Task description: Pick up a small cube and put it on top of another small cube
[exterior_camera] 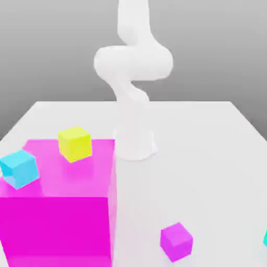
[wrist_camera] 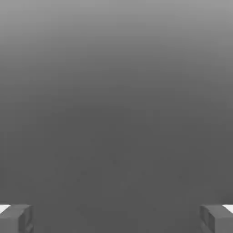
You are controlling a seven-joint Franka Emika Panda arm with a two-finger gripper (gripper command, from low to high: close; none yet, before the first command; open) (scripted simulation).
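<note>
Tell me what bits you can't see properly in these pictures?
- Teal cube: exterior view, cut off by the right edge; just a sliver.
- Big magenta block: exterior view, cut off by the bottom and left edges.
- Gripper: hand view, fingertips cut off at the bottom corners.

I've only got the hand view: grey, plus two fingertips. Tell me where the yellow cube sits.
Observer: The yellow cube sits on top of the big magenta block, near its far edge in the exterior view, with nothing on top of it.
Operator: Now give me the teal cube.
Observer: Just a teal sliver shows at the exterior view's right edge, low on the white table, cut off by the frame. It lies well apart from the block.
</note>
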